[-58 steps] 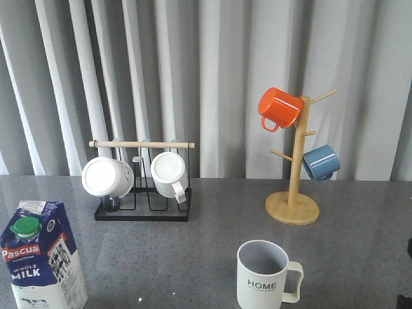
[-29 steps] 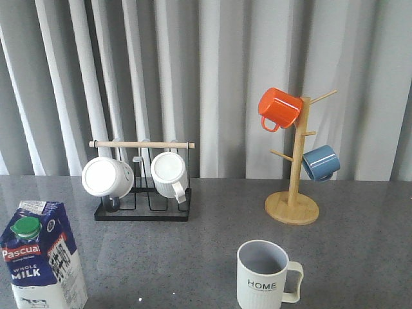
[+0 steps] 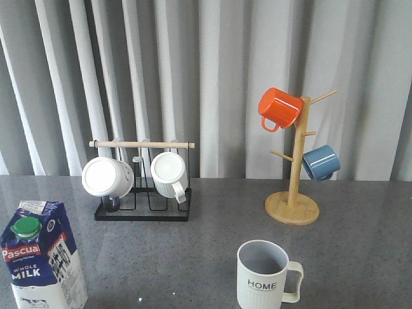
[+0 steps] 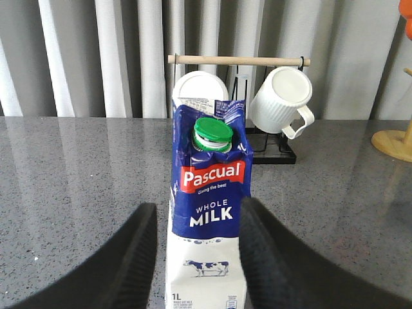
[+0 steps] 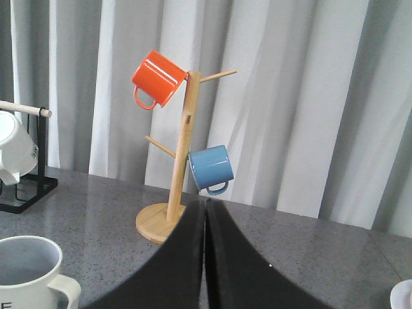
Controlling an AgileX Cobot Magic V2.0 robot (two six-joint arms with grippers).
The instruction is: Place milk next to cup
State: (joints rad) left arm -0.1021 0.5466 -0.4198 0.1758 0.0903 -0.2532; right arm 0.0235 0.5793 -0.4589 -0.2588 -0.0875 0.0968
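Note:
The milk (image 3: 42,257) is a blue and white carton with a green cap; it stands upright at the table's front left. In the left wrist view the milk (image 4: 209,225) stands beyond my left gripper's fingers. My left gripper (image 4: 198,209) is part open, still short of it. The cup (image 3: 262,277), a pale ribbed mug marked "HOME", stands at the front centre-right, well apart from the milk; its rim shows in the right wrist view (image 5: 26,270). My right gripper (image 5: 205,203) is shut and empty. Neither gripper shows in the front view.
A black rack (image 3: 143,212) with two white mugs stands behind the milk. A wooden mug tree (image 3: 293,206) with an orange mug (image 3: 279,107) and a blue mug (image 3: 320,162) stands at the back right. A curtain closes the back.
A dark part of the right arm at the front view's right edge one second ago has left the view. The milk and the cup have not moved.

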